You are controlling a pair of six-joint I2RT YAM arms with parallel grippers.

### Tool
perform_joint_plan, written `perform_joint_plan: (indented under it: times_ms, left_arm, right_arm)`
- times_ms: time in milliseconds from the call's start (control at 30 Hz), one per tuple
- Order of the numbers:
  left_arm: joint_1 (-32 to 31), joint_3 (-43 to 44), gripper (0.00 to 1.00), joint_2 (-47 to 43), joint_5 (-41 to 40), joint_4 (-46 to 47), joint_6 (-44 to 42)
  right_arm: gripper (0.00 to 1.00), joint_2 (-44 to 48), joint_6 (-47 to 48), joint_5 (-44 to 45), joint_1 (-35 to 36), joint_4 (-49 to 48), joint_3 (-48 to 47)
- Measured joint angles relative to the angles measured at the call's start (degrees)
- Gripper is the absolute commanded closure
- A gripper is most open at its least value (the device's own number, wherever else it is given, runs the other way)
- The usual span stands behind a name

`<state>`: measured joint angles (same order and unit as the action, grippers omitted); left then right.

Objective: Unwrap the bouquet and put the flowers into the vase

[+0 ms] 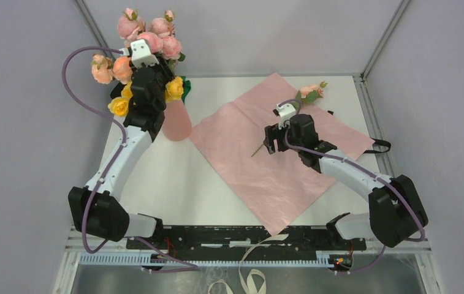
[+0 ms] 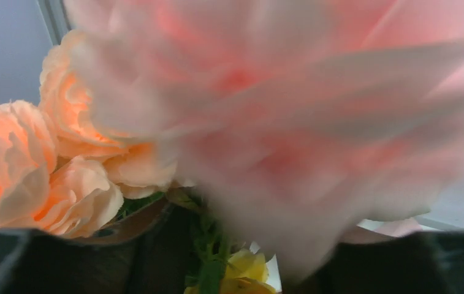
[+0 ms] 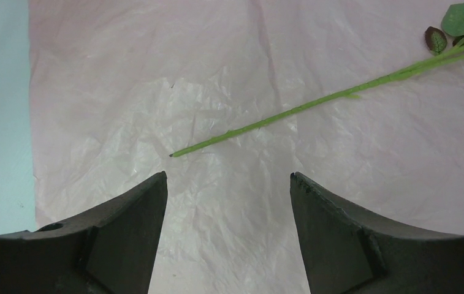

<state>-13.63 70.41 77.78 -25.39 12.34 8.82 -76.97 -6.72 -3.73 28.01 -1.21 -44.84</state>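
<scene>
Peach and yellow flowers (image 1: pixel 149 37) stand in the salmon vase (image 1: pixel 177 120) at ten o'clock on the surface (image 1: pixel 174 184). Left fingers (image 2: pixel 45 263) sit among the blooms, spread unclear. Right fingers (image 3: pixel 113 239) hover apart over pink paper (image 1: pixel 266 171).

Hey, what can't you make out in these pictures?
Left tool: open or shut unclear; blurred flowers fill its wrist view, its arm covers it from above.
Vase mouth: hidden under that arm, top view, so stems inside unseen.
Sprig head: cut off by right wrist view's edge.
</scene>
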Motion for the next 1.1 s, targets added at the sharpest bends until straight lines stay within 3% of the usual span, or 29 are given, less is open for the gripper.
perform_joint_plan:
  times_ms: [100, 333, 400, 567, 700, 733, 767, 833, 900, 967, 1100]
  left_arm:
    - [-0.8, 3.4, 0.32, 0.2, 0.0, -2.4, -0.2]
    - [-1.6, 12.2, 0.32, 0.2, -0.4, -5.4, -1.2]
    - [-1.6, 13.3, 0.42, 0.2, -0.7, -6.1, -1.6]
    - [-1.6, 14.7, 0.96, 0.2, -1.6, -7.6, -2.7]
    - [-1.6, 15.4, 0.98, 0.4, -2.6, -8.7, -2.8]
    - [-1.6, 15.5, 0.95, 0.6, -2.9, -9.0, -2.8]
    - [-1.6, 15.5, 0.87, 0.8, -3.0, -9.2, -2.8]
    - [-1.6, 15.5, 0.61, 1.4, -3.1, -9.5, -2.7]
    - [-1.6, 15.2, 0.25, 2.0, -3.0, -9.8, -2.6]
    - [-1.6, 13.9, 0.02, 2.0, -3.1, -9.9, -2.3]
    - [-1.6, 12.0, 0.00, 1.4, -3.3, -9.9, -1.9]
  right_arm:
    - [0.21, -0.7, 0.0, -0.4, 0.0, -0.3, 0.0]
    - [0.21, -1.7, 0.0, -0.9, 0.0, -0.5, 0.0]
    - [0.21, -1.9, -0.1, -1.0, 0.0, -0.5, 0.0]
    - [0.21, -2.7, -0.1, -1.9, 0.0, -1.3, 0.0]
    - [0.21, -3.1, -0.4, -2.1, 0.0, -1.3, 0.0]
    - [0.21, -3.1, -0.5, -2.1, 0.0, -1.3, 0.0]
    - [0.21, -3.1, -0.5, -2.0, 0.0, -1.3, 0.0]
    - [0.21, -3.1, -0.5, -1.8, 0.0, -1.3, 0.0]
    - [0.21, -3.1, -0.5, -1.7, 0.0, -1.2, 0.0]
    - [0.20, -3.1, -0.4, -1.5, 0.0, -1.1, 0.0]
    - [0.20, -3.1, -0.3, -0.1, 0.0, -0.9, 0.0]
